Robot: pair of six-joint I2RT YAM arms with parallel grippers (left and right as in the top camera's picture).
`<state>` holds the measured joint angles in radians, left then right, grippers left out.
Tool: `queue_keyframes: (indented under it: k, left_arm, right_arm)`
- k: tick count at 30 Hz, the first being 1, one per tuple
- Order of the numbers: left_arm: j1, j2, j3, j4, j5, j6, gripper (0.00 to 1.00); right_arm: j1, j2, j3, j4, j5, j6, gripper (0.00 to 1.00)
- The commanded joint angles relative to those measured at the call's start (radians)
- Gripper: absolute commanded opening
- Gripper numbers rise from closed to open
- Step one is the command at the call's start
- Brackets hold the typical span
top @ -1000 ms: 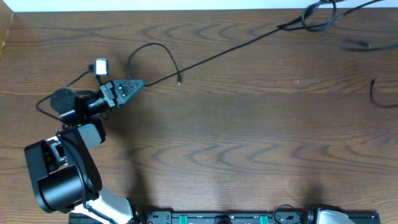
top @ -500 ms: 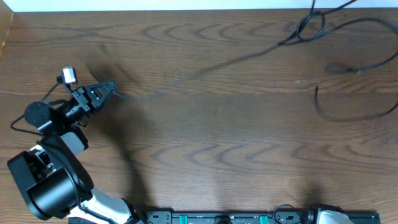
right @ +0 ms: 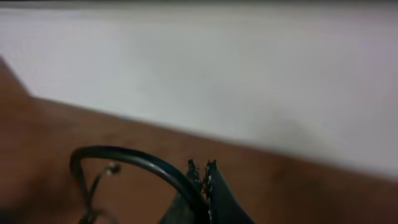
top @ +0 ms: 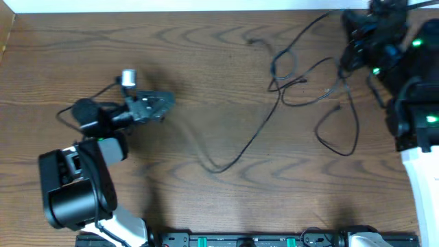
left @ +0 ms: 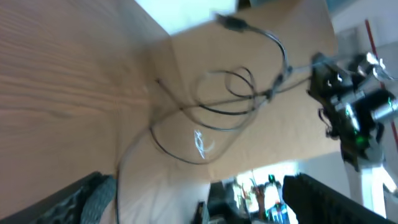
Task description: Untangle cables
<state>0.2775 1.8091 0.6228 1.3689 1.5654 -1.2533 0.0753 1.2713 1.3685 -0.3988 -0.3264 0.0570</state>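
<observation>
Black cables [top: 277, 85] lie looped together upper right, untangling mostly left; left gripper [top: 168, 103] spread empty, right gripper [right: 202, 169] fingers pressed together

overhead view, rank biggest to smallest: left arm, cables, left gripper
1. left arm and cables: similar spread across the table, so no ranking between them
2. left gripper: clearly smallest

You have thin black cables [top: 295, 89] tangled on the table [top: 206, 213] toward its far right. Several loops cross one another there. One long strand [top: 250, 137] trails toward the table's middle, curving at its end. A small connector [top: 254, 42] sits on the tangle's far-left side.
</observation>
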Motion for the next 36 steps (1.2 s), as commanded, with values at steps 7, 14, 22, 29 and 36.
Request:
queue_keyframes:
  k: [7, 14, 22, 29, 36]
  left_arm:
    - [-0.19, 0.009, -0.002, 0.008, -0.076, 0.101, 0.94]
    - [-0.275, 0.006, -0.002, 0.005, -0.38, -0.046, 0.94]
    - [-0.357, -0.021, 0.008, -0.05, -0.531, -0.083, 0.95]
    - [-0.388, -0.112, 0.025, -0.261, -0.599, 0.0, 0.95]
    - [-0.388, -0.28, 0.03, -0.619, -0.708, 0.164, 0.95]
  right_arm:
    - [0.069, 0.152, -0.068, -0.219, -0.025, 0.346, 0.01]
    - [0.069, 0.167, -0.068, -0.264, -0.024, 0.327, 0.01]
    - [0.069, 0.167, -0.068, -0.298, -0.024, 0.301, 0.01]
    - [0.069, 0.167, -0.068, -0.32, -0.024, 0.3, 0.01]
    - [0.069, 0.167, -0.068, -0.338, -0.024, 0.285, 0.01]
